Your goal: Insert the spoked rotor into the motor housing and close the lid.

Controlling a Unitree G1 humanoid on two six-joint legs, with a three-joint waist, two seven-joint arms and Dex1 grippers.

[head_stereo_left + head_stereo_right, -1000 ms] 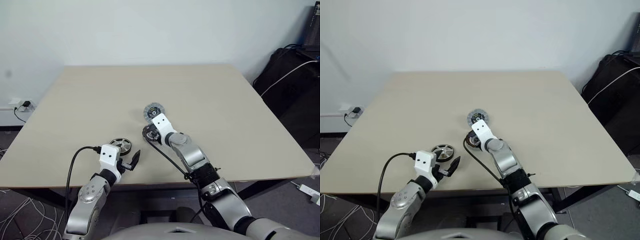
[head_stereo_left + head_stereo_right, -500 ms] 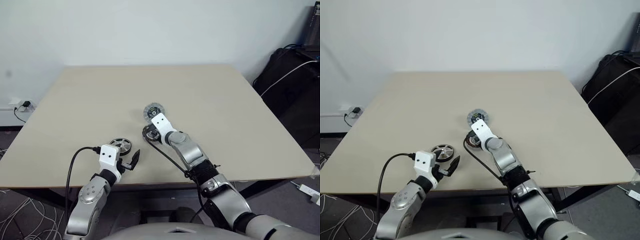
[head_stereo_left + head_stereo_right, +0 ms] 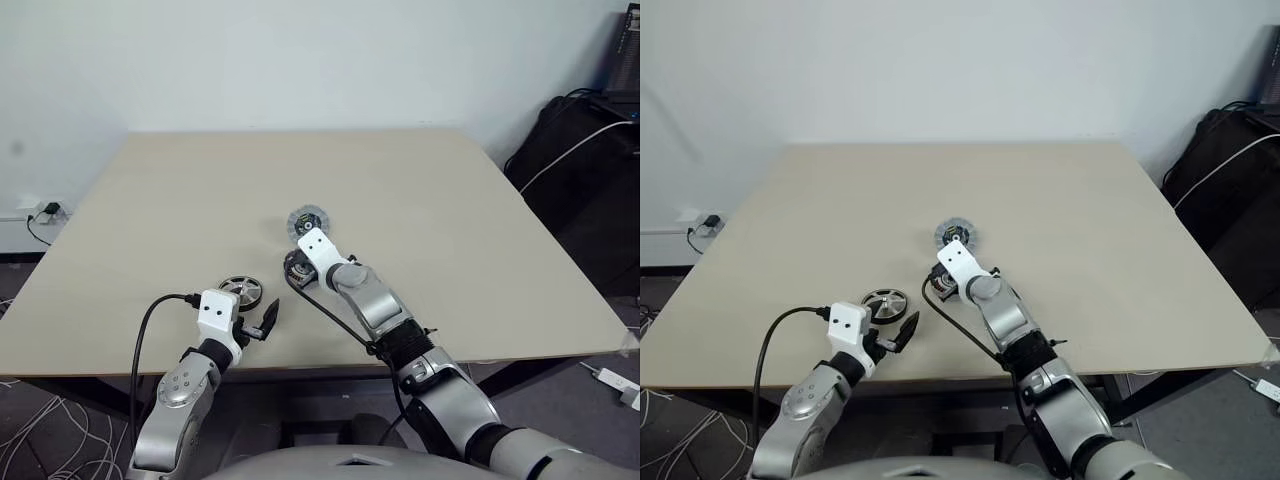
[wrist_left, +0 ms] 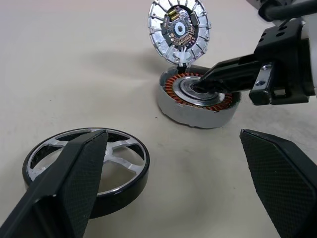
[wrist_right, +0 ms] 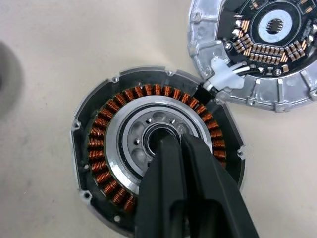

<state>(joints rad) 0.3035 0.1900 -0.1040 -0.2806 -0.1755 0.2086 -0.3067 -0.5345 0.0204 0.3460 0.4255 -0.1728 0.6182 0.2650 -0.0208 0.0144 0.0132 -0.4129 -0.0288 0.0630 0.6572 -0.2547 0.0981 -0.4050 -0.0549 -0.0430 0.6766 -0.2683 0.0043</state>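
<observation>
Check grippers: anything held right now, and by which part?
Nothing held. Right gripper is shut, tips in the motor housing's centre bore. Left gripper is open beside the spoked rotor.

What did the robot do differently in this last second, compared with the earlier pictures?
The right claw has shut; its closed tips now rest at the silver centre of the motor housing, holding nothing. The right arm shifted a little to the left over the housing. The left claw stayed open beside the spoked rotor, and the rotor, housing and lid kept their places on the table.
</observation>
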